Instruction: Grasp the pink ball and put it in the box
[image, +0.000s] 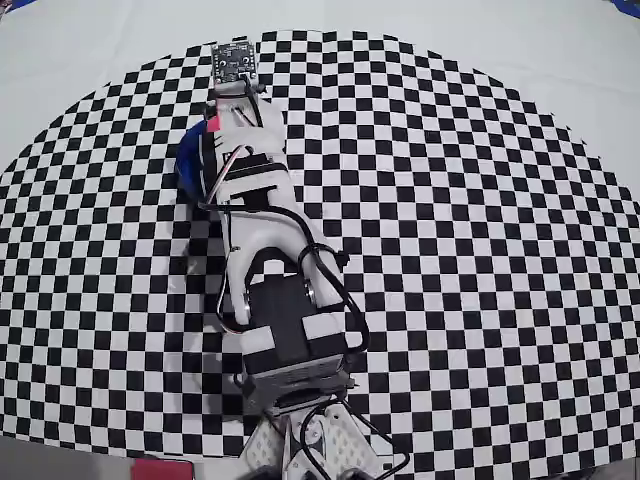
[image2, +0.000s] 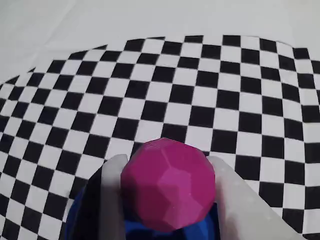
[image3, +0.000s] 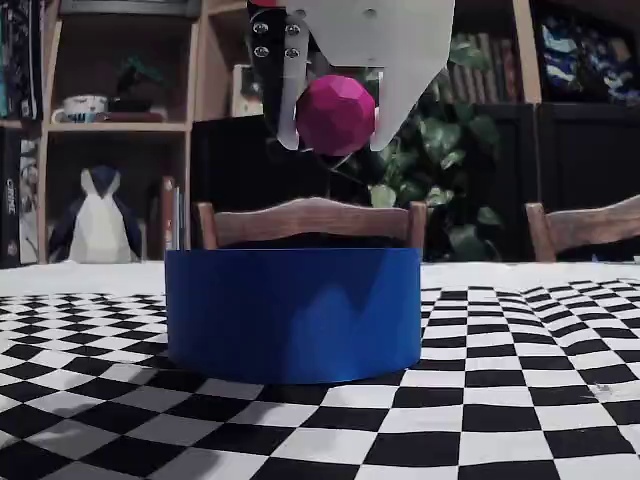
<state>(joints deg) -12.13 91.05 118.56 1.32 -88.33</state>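
The pink ball (image2: 168, 186) is a faceted magenta sphere clamped between my two pale fingers (image2: 113, 190). In the fixed view my gripper (image3: 335, 135) is shut on the ball (image3: 336, 115) and hangs well above the box (image3: 293, 311), a round blue tub on the checkered cloth. Blue of the box (image2: 135, 231) shows under the ball in the wrist view. From overhead my arm covers most of the box (image: 188, 165); only its left rim shows there, and the ball is hidden.
A black-and-white checkered cloth (image: 470, 250) covers the table. Wooden chair backs (image3: 312, 218), a shelf and a plant stand behind the table in the fixed view. A small circuit board (image: 233, 60) sits at my wrist's far end.
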